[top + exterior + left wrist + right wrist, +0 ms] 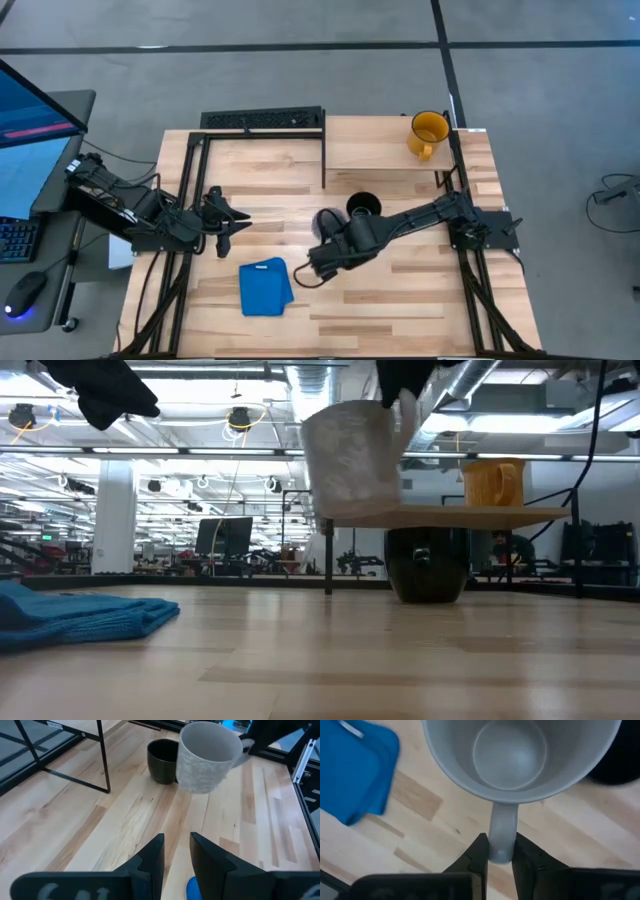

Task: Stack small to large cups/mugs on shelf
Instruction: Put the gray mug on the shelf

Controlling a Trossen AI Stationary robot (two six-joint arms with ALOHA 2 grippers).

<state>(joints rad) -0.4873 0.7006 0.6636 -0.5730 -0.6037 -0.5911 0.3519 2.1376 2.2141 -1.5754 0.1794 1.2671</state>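
The right gripper (499,854) is clamped on the handle of the pale grey-white mug (520,760), and the low view shows that mug (352,460) lifted clear of the tabletop (330,660), hanging upright in the upper middle of the frame at about the level of the shelf board. From above, the right arm reaches in from the right side toward the centre of the frame, with the mug largely hidden beneath it. The black mug (362,207) stands on the table just beside it, near the front edge of the shelf (385,150); the yellow mug (428,133) stands on the shelf board, toward the upper right of the frame. The left gripper (177,851) waits at centre left in the high view, its fingers a narrow gap apart and holding nothing. A blue cloth (265,287) lies at lower centre, well apart from the mugs. In my judgement the step in hand is carrying the grey-white mug to the shelf. The next move calls for travelling toward the upper right, clearing the black mug and the shelf edge, then setting the mug down level; a handle-only grip could let it swing or tilt.
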